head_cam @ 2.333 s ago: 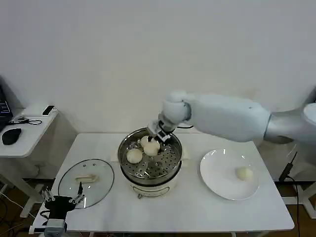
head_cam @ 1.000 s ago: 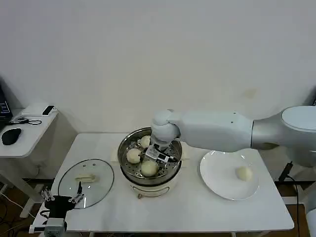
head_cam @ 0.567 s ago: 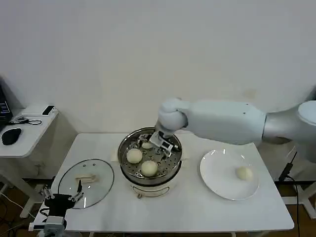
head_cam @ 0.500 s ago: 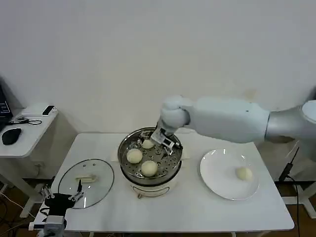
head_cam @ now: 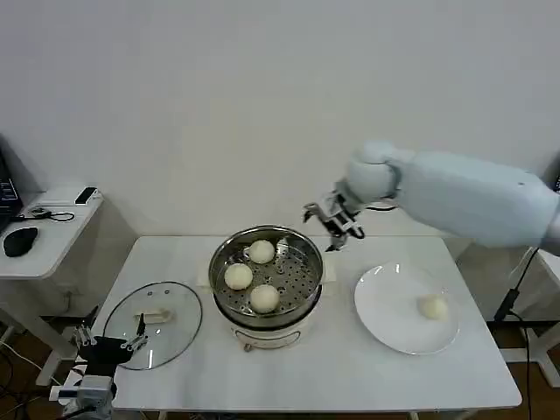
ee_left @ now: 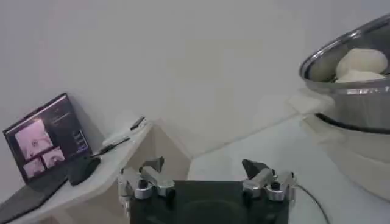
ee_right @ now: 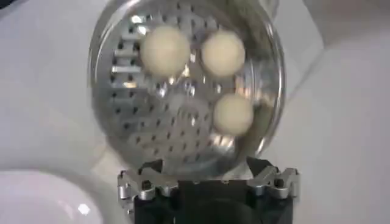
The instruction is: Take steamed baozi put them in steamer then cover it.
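From the head view, your right gripper (head_cam: 333,226) hovers empty, fingers apart, beside the steamer (head_cam: 266,282) holding three baozi (head_cam: 264,297); a fourth (head_cam: 430,306) sits on the plate (head_cam: 385,324), the cover (head_cam: 153,322) on the surface. Left wrist: left gripper (ee_left: 207,176) open, idle.

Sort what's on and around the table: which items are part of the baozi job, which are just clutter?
Job items: three steamed baozi in the steamer; fourth baozi on the white plate; cover beside the steamer; empty right gripper.

Clutter: laptop and mouse on the side desk.
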Action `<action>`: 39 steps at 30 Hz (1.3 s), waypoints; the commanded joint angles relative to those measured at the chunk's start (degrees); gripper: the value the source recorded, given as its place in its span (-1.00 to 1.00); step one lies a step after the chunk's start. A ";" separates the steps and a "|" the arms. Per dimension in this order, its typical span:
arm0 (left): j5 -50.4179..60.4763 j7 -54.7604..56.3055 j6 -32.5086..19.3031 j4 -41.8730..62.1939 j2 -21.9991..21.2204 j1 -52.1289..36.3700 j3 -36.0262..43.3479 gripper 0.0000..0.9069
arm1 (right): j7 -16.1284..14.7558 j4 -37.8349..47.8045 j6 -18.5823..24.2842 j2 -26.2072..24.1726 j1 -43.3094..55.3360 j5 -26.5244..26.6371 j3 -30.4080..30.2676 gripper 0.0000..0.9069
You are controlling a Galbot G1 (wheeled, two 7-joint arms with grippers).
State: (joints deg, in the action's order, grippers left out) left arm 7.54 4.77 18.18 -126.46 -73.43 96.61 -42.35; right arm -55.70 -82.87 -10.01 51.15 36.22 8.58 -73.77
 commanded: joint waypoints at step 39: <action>1.18 -0.25 0.55 1.99 0.35 -0.32 1.61 1.00 | -2.99 12.96 -4.33 -20.34 -38.75 -15.75 25.46 0.98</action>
State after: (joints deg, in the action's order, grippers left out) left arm 8.71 4.55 18.78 -124.59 -73.15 96.42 -40.84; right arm -58.63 -73.12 -14.36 30.38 2.03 -5.45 -51.84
